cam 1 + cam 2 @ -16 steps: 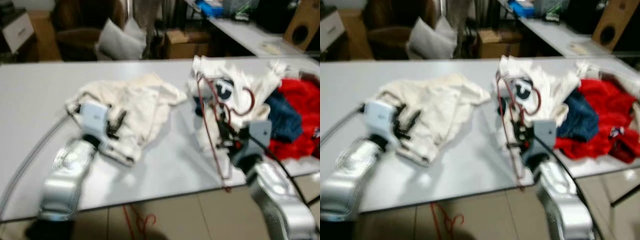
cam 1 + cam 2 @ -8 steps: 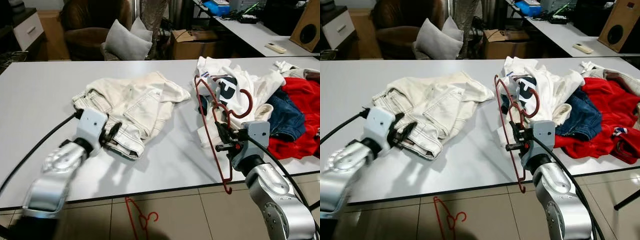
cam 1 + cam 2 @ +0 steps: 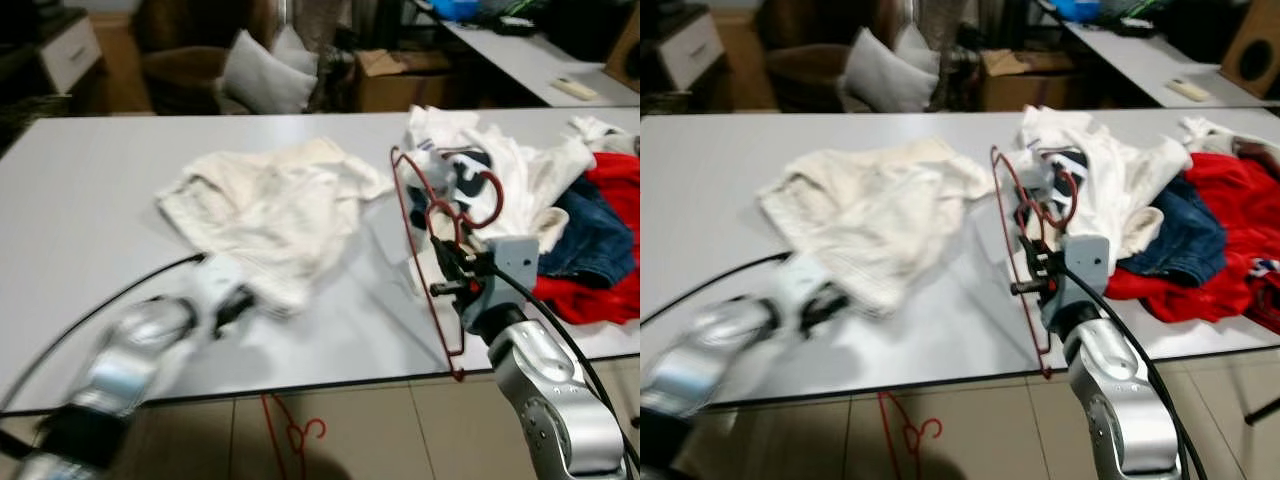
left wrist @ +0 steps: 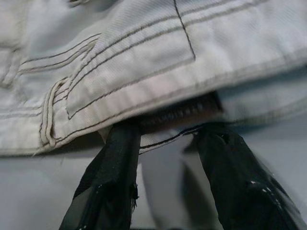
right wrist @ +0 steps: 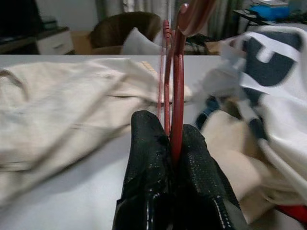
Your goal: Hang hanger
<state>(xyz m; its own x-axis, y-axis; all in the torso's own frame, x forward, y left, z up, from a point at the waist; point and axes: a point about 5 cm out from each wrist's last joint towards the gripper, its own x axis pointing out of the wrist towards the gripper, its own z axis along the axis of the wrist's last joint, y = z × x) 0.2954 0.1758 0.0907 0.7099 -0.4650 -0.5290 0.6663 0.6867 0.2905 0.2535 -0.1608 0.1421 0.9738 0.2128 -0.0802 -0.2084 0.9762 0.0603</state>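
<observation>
Standing upright over the counter's (image 3: 90, 200) near edge, the red hanger (image 3: 432, 262) is pinched between the right gripper's (image 5: 171, 143) fingers, which are closed tight on its thin wires. Its hook (image 3: 487, 200) curls up in front of the white shirt (image 3: 520, 170), and its lowest corner dips just past the counter edge. The right arm (image 3: 545, 395) rises from below the counter on the robot's right, forearm angled up and inward, wrist block just behind the hanger.

Beside the shirt lie a blue garment (image 3: 590, 235) and a red garment (image 3: 610, 270), heaped together at the right end of the counter.

The left gripper (image 4: 165, 158) is low at the near hem of the cream jeans (image 3: 275, 205), which are spread out mid-counter. Its fingers (image 4: 115, 177) are spread apart, tips at the hem, gripping nothing. The left arm (image 3: 130, 365) is blurred, reaching in from the near left with a black cable (image 3: 90, 310) trailing.

A second red hanger (image 3: 295, 435) lies on the tiled floor (image 3: 380, 430) below the counter.
</observation>
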